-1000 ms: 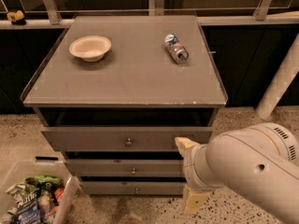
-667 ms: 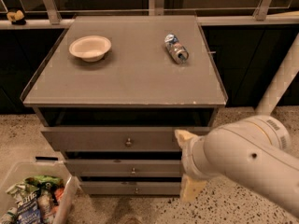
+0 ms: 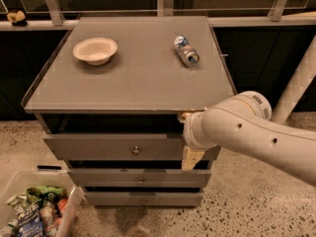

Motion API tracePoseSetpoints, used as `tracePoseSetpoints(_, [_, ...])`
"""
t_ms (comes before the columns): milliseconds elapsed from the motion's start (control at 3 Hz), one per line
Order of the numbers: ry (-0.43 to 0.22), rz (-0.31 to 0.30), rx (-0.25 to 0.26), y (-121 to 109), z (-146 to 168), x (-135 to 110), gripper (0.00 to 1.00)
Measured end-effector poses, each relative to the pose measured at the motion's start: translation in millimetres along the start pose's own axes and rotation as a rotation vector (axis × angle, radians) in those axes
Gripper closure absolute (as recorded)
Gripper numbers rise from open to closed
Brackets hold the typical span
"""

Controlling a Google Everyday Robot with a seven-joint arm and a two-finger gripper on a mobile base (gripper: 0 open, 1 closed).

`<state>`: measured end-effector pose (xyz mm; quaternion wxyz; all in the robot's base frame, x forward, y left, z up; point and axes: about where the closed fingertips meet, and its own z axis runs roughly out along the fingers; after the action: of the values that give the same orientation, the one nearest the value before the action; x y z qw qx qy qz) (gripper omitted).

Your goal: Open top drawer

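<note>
The top drawer is the widest grey front just under the cabinet top, with a small round metal knob at its centre. A dark gap shows above its front and no interior is visible. My gripper is in front of the right end of that drawer front, to the right of the knob and apart from it. One beige finger is near the cabinet top's edge and the other hangs lower; they stand spread and hold nothing. My white arm comes in from the right.
Two slimmer drawers lie below. A paper bowl and a lying can rest on the cabinet top. A clear bin holding snack bags stands on the floor at lower left. A white post rises at right.
My arm has moved forward at about the same height, bringing the gripper closer to the right end of the top drawer front. The drawers have not moved.
</note>
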<state>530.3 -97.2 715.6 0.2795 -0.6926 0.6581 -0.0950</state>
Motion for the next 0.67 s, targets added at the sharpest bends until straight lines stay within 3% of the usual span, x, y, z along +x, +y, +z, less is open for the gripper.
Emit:
tracePoseSetpoints(333, [0.005,0.004,0.013,0.7,1.0,0.6,0.00])
tracePoseSetpoints(667, [0.022,-0.042,0.044,12.0,15.5,-6.1,0.00])
